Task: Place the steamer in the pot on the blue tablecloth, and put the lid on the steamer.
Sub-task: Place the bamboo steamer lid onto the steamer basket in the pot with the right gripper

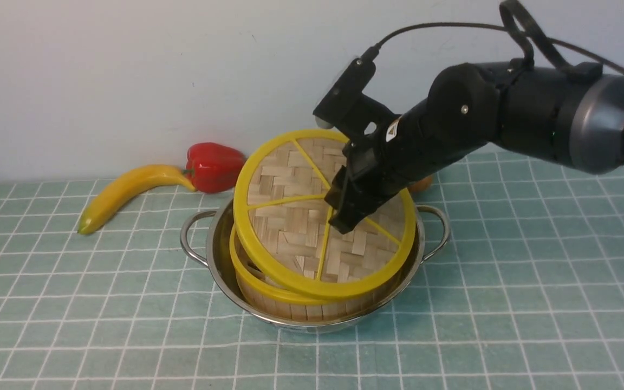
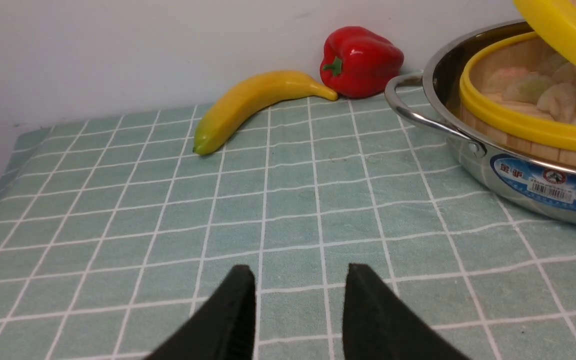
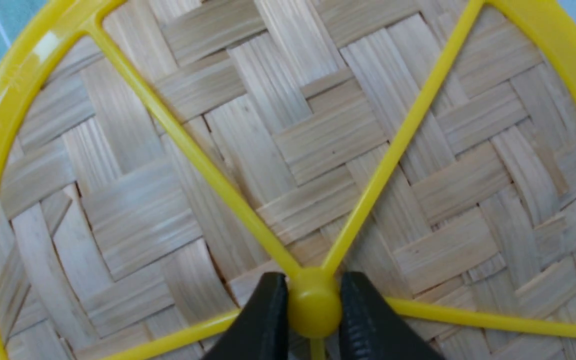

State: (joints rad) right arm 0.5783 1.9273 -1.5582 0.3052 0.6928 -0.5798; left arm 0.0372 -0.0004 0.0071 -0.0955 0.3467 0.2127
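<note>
Woven bamboo lid (image 1: 290,227) tilts, low at 6 o'clock, over steamer (image 1: 290,310) in shiny steel pot (image 1: 215,254); right pincer (image 1: 340,219) clenches knob (image 3: 314,307); left pincer (image 2: 298,285) released.

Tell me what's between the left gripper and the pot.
Only bare blue tablecloth; the left wrist view shows nothing between the left gripper and the pot.
</note>
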